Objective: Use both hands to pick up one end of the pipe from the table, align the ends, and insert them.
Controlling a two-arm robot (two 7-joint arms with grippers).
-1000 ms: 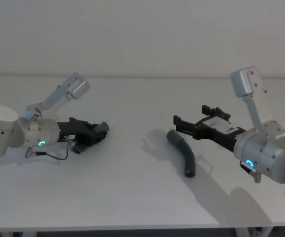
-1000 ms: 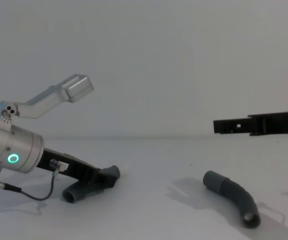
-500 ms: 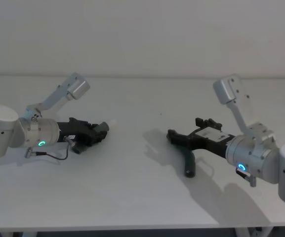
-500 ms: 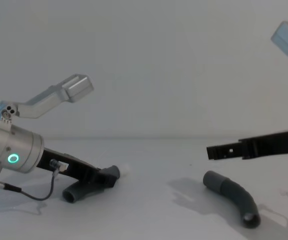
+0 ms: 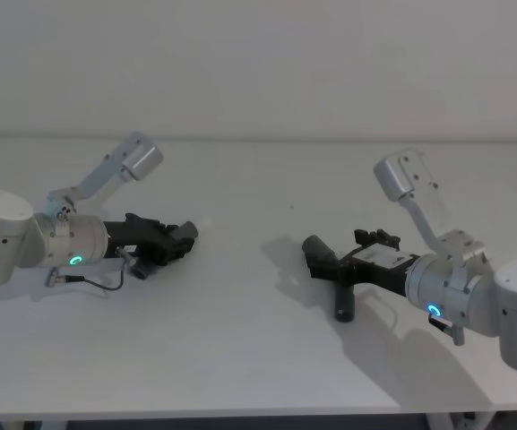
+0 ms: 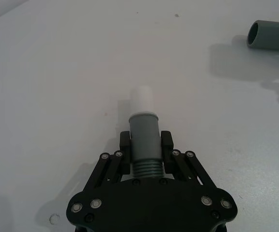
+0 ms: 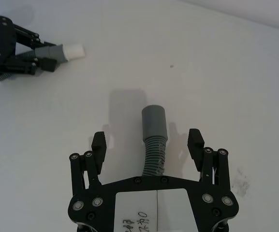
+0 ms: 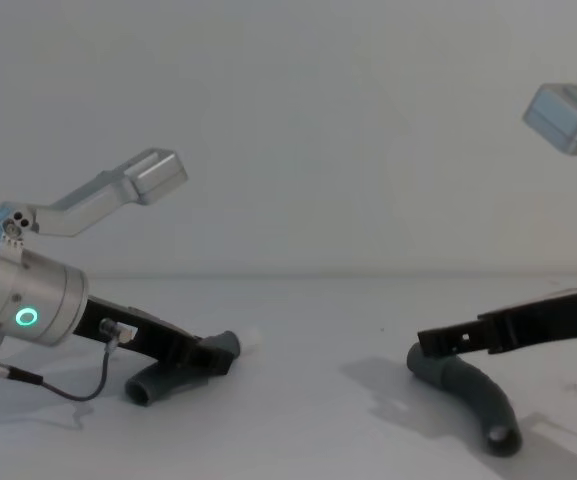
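Observation:
My left gripper [image 6: 145, 147] is shut on one pipe piece [image 6: 144, 137] just behind its cuff, low over the table [image 5: 240, 349] on the left. That piece's white tip [image 6: 141, 99] sticks out past the fingers. The same gripper [image 5: 179, 237] points right toward the other piece. The second pipe piece [image 5: 340, 287] lies curved on the table at centre right, its grey socket end [image 7: 154, 121] pointing left. My right gripper [image 7: 147, 141] is open and lowered over this piece, one finger on each side of its ribbed part, without touching it. From the chest, the right gripper [image 8: 430, 342] sits just above the hose [image 8: 478, 400].
Between the two pieces lies a bare stretch of white table. A thin black cable [image 8: 68, 385] loops under the left wrist. A pale wall stands behind the table's far edge.
My right gripper has come down and moved left until it straddles the second pipe piece. The left gripper and its piece have stayed still.

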